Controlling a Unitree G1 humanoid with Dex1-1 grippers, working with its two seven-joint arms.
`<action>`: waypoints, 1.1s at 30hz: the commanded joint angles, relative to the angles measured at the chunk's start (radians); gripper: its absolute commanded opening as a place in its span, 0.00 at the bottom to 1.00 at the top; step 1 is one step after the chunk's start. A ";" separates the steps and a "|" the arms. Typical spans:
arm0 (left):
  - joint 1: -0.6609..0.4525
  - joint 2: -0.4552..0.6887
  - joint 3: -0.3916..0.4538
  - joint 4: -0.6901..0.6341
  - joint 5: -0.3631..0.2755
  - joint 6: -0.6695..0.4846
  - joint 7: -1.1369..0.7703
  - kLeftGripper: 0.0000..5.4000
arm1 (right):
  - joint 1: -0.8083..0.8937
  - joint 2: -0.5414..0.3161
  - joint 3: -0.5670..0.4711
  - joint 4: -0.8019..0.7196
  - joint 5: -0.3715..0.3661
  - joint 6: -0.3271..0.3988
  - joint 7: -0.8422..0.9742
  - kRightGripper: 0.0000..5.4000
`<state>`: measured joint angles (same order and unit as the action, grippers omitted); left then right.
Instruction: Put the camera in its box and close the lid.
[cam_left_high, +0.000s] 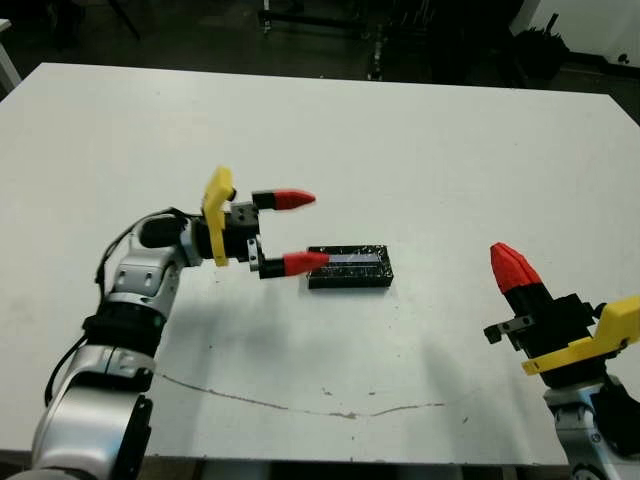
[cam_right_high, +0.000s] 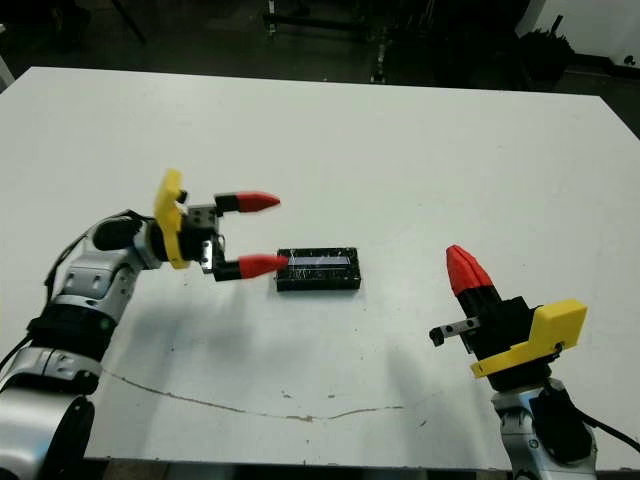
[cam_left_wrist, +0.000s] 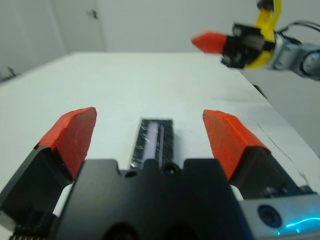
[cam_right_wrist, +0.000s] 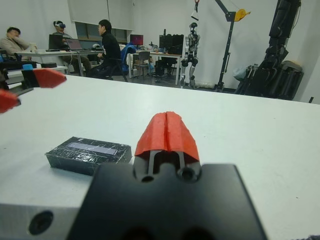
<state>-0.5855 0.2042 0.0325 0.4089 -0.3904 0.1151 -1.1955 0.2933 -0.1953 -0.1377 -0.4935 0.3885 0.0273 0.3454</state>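
At centre frame of the head views, a single black block (cam_left_high: 349, 268) is seen flat on the white table (cam_left_high: 400, 140): the lid appears seated on the box, with pale streaks on its glossy top. No separate camera is visible; it is judged to be inside, though that cannot be confirmed. The task is judged at or past lid closure. Next move: left gripper to be brought to the block and closed on it.

The left gripper (cam_left_high: 297, 231) is found just left of the block, fingers spread wide, nothing held. Its lower fingertip (cam_left_high: 304, 262) is at the block's left end; contact cannot be told. In the left wrist view the block (cam_left_wrist: 154, 141) is lined up between the fingers, ahead of them.

The right gripper (cam_left_high: 514, 266) is parked at lower right, well apart from the block, fingers pressed together and empty. People are seen at desks beyond the table in the right wrist view.
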 joint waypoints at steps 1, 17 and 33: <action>0.082 -0.079 0.046 -0.103 -0.055 0.075 0.198 0.99 | 0.007 0.004 -0.002 0.001 0.001 0.004 -0.010 0.00; 0.193 -0.233 -0.220 -0.347 0.253 0.167 0.786 0.57 | 0.002 0.021 0.013 0.006 -0.012 -0.002 -0.022 0.00; 0.164 -0.151 -0.434 -0.143 0.487 0.223 0.726 0.12 | 0.004 0.037 0.020 0.002 -0.028 -0.006 -0.027 0.00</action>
<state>-0.4434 0.0364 -0.3849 0.2211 0.0809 0.2656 -0.4553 0.2933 -0.1578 -0.1153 -0.4934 0.3651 0.0185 0.3301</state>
